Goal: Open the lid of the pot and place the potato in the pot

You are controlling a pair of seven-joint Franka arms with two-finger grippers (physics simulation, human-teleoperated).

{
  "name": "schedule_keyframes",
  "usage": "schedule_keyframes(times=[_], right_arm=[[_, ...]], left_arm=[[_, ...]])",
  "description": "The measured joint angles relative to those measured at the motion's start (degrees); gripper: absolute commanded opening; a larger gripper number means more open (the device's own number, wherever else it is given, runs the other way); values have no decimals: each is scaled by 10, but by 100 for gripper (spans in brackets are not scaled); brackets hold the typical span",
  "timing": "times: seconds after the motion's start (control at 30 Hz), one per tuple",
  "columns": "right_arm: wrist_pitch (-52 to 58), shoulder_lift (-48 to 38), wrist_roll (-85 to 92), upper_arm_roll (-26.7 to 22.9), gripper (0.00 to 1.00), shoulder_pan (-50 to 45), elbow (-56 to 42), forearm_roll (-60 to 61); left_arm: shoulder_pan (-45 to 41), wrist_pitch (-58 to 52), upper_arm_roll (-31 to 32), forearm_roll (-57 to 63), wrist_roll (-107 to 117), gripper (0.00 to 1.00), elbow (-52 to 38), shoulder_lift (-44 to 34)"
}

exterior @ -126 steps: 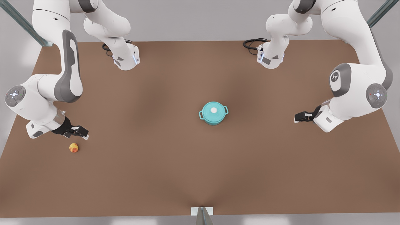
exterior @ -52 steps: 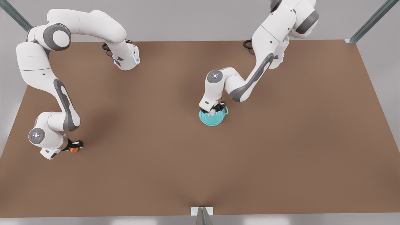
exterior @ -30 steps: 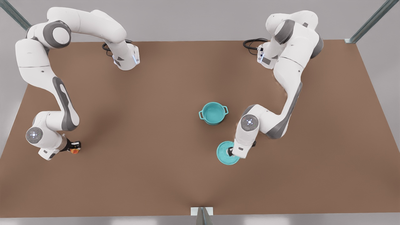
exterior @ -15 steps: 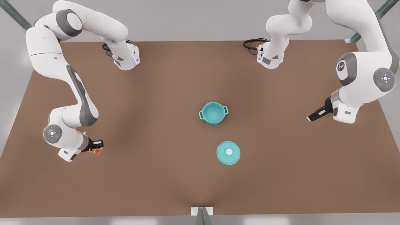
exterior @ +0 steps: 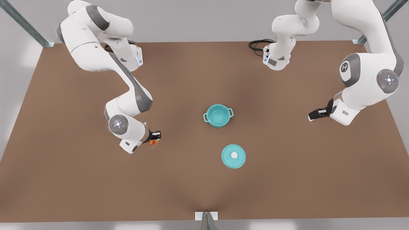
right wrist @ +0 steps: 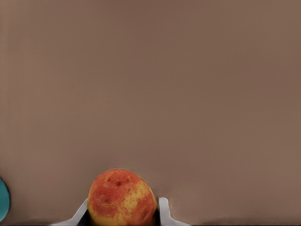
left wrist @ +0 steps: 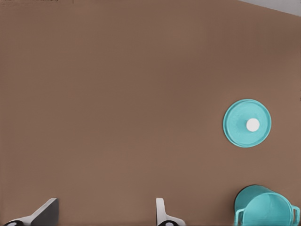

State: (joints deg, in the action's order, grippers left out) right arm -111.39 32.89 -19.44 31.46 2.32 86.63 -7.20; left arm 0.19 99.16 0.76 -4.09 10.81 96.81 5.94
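The right gripper [exterior: 155, 138] pinches the potato [exterior: 154, 142] well off the open pot [exterior: 218, 115] toward the front view's left. The pot lid [exterior: 233, 156] lies beside the pot. Farther right, the left gripper [exterior: 313, 115] waits, fingers spread.

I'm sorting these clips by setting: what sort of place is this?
Likely a simulated robot workcell rather than a kitchen: a bare brown table with two white arms mounted at its far edge, metal frame struts at the corners, and a plain grey surround. The cookware is just a pot and its lid.
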Motion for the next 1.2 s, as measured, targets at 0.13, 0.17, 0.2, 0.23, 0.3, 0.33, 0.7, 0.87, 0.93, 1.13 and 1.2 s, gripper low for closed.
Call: schedule_keyframes(times=[0.13,0.17,0.2,0.23,0.3,0.33,0.7,0.87,0.93,1.13,1.2], right_arm=[[6,-5,-66,0,54,-81,-7,30],[7,-5,-83,0,54,-99,-7,35],[8,-4,-100,-1,54,-118,-12,38],[9,-2,-117,-2,54,-141,-22,41],[10,12,-151,-8,54,-190,-53,45],[10,21,-168,-20,54,-218,-73,46],[1,155,-321,-144,53,-398,-198,50],[-10,201,-368,-180,54,-438,-245,50],[-15,209,-384,-194,53,-452,-250,50],[-25,213,-424,-201,77,-460,-256,50],[-25,212,-435,-200,100,-460,-257,50]], left_arm=[[-3,-1,0,0,-23,100,0,-1],[-3,-1,0,0,-28,100,0,-1],[-2,-2,0,0,-33,100,0,0],[-1,-1,0,0,-38,100,0,0],[-1,-2,0,0,-46,100,0,1],[-1,-2,0,0,-50,100,0,1],[-4,-2,2,0,-77,100,3,2],[-6,-2,2,0,-83,100,3,2],[-5,-2,2,0,-85,100,4,2],[-5,-2,2,0,-90,100,3,2],[-5,-2,2,0,-91,100,0,2]])
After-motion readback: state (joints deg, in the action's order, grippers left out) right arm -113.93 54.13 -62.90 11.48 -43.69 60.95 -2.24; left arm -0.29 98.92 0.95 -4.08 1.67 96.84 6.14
